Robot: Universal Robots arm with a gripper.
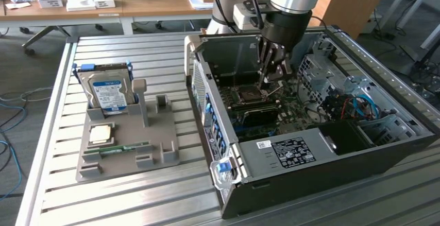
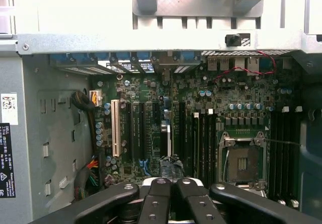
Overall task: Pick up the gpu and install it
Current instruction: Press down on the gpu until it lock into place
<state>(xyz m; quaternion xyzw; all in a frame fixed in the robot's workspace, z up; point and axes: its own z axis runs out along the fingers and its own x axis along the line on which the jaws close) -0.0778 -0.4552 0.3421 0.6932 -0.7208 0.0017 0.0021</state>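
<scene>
In the exterior view my gripper (image 1: 269, 84) reaches down into the open computer case (image 1: 206, 56), just over the motherboard (image 1: 258, 115). In the wrist view its fingers (image 2: 156, 199) are shut, tips pressed together. Straight below them the gpu (image 2: 170, 138) stands on edge, seen as a thin pale strip running along an expansion slot between the black slots and the memory slots. The tips pinch nothing; whether they touch its upper edge I cannot tell.
A grey parts holder (image 1: 162, 149) on the slatted table carries a hard drive (image 1: 108, 93), a processor chip (image 1: 101, 133) and a memory stick (image 1: 123, 148). Inside the case lie the processor socket (image 2: 244, 158), a white slot (image 2: 115, 128), cable bundles (image 1: 354, 107) and the power supply (image 1: 295, 151).
</scene>
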